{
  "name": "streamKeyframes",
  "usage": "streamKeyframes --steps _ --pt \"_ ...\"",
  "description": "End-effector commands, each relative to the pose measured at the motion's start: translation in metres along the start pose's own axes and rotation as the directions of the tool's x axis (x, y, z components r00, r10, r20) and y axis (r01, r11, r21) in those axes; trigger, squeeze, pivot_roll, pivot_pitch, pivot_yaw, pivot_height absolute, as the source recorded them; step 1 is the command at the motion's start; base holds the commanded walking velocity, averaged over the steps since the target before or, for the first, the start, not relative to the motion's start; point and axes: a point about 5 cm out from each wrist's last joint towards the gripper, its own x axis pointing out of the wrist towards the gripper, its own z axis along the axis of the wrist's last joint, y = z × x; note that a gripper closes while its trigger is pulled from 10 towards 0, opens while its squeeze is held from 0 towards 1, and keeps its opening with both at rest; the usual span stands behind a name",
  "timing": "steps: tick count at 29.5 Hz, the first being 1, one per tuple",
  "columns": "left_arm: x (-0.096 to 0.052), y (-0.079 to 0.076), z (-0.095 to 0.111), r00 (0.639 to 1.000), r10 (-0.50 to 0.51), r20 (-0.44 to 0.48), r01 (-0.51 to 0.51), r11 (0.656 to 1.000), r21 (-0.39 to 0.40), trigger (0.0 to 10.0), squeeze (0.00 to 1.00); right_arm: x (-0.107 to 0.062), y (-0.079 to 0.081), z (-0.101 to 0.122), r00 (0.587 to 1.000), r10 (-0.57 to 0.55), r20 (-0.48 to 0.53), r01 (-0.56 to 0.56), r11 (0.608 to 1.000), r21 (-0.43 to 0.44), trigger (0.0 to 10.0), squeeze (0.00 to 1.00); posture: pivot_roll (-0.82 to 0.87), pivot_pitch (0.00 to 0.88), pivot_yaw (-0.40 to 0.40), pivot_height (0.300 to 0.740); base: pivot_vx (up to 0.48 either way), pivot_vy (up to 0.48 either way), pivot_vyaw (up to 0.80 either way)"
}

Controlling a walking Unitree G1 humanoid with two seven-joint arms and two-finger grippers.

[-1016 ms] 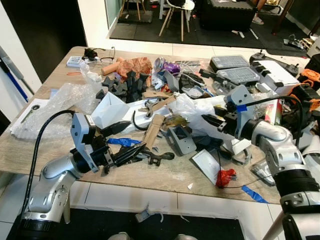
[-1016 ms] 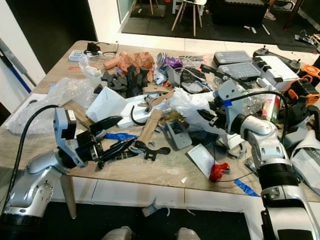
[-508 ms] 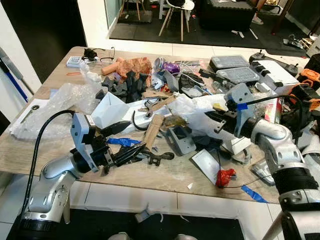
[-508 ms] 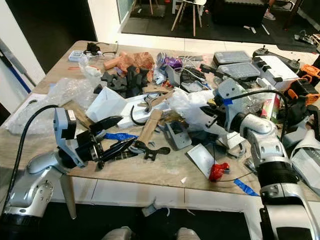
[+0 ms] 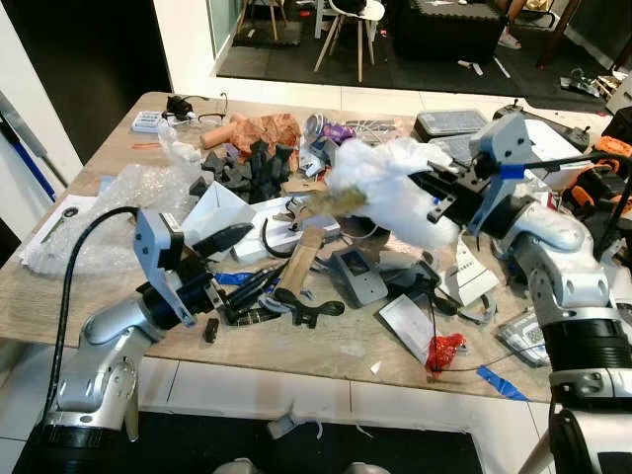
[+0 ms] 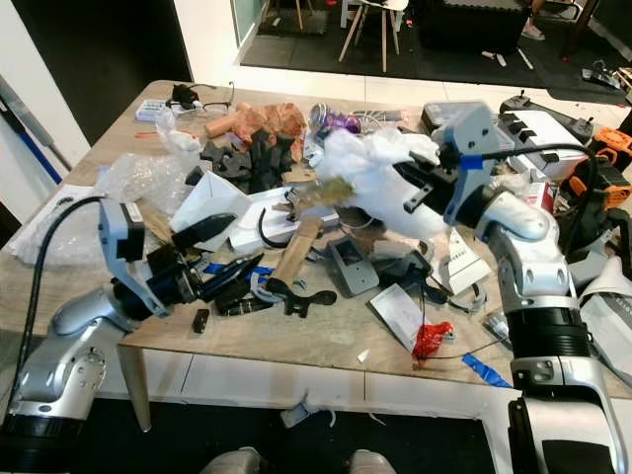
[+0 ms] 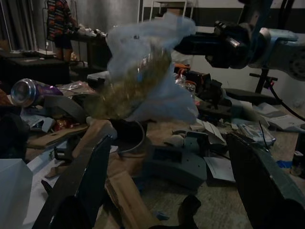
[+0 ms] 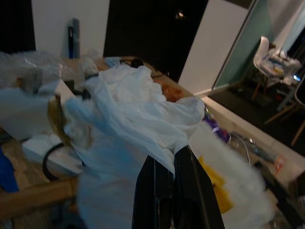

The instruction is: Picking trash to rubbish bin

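Observation:
A crumpled white plastic bag (image 5: 390,188) with brownish scraps at its left end hangs in the air over the middle of the cluttered wooden table (image 5: 326,351). My right gripper (image 5: 441,196) is shut on the bag's right side; in the right wrist view the black fingers (image 8: 167,191) pinch a fold of the bag (image 8: 138,114). My left gripper (image 5: 242,265) is open low over the front left of the table, beside a strip of blue tape (image 5: 232,278), with nothing between its fingers. The left wrist view looks past its spread fingers (image 7: 81,186) at the lifted bag (image 7: 152,81).
Clutter covers the table: a cardboard tube (image 5: 299,262), a grey plastic part (image 5: 357,276), a white box (image 5: 212,212), black foam pieces (image 5: 247,168), bubble wrap (image 5: 109,207), a purple can (image 5: 326,126), a red scrap (image 5: 444,348). A small black piece (image 5: 210,329) lies near the front edge.
My right gripper has raised the white bag off the clutter, up and away from me. The left gripper shifted slightly, and a small black piece now lies by the front edge.

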Motion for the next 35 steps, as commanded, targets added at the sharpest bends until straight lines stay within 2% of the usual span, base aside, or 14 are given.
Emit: streamKeyframes --steps 1,4,8,16,35 --pt "0.001 0.0 0.005 1.0 -0.001 0.015 0.001 1.0 0.01 10.0 0.0 0.0 0.001 0.005 1.0 0.002 0.023 -0.002 1.0 0.01 10.0 0.0 -0.01 0.0 -0.018 0.74 0.0 0.0 0.0" --pt "0.0 0.0 0.005 1.0 0.011 0.017 -0.011 1.0 0.007 10.0 0.0 0.001 0.007 0.014 0.998 0.024 0.057 -0.026 0.999 0.023 10.0 0.0 -0.01 0.0 -0.019 0.74 0.0 0.0 0.0" --pt "0.0 0.001 0.005 1.0 0.024 0.013 -0.024 1.0 0.007 10.0 0.0 0.002 0.009 0.015 0.998 0.027 0.06 -0.029 0.999 0.032 10.0 0.0 -0.01 0.0 -0.021 0.74 0.0 0.0 0.0" --pt "0.001 0.001 0.002 0.999 0.034 -0.004 -0.034 0.999 0.013 10.0 0.0 0.006 0.021 0.012 0.998 0.033 0.057 -0.038 0.996 0.078 10.0 0.0 -0.01 0.0 -0.02 0.74 -0.258 0.0 0.0" --pt "0.002 -0.001 0.001 1.0 0.028 -0.008 -0.028 0.999 0.016 10.0 0.0 0.008 0.026 0.008 0.998 0.021 0.059 -0.027 0.995 0.1 10.0 0.0 -0.01 0.0 -0.021 0.74 -0.266 0.0 0.0"
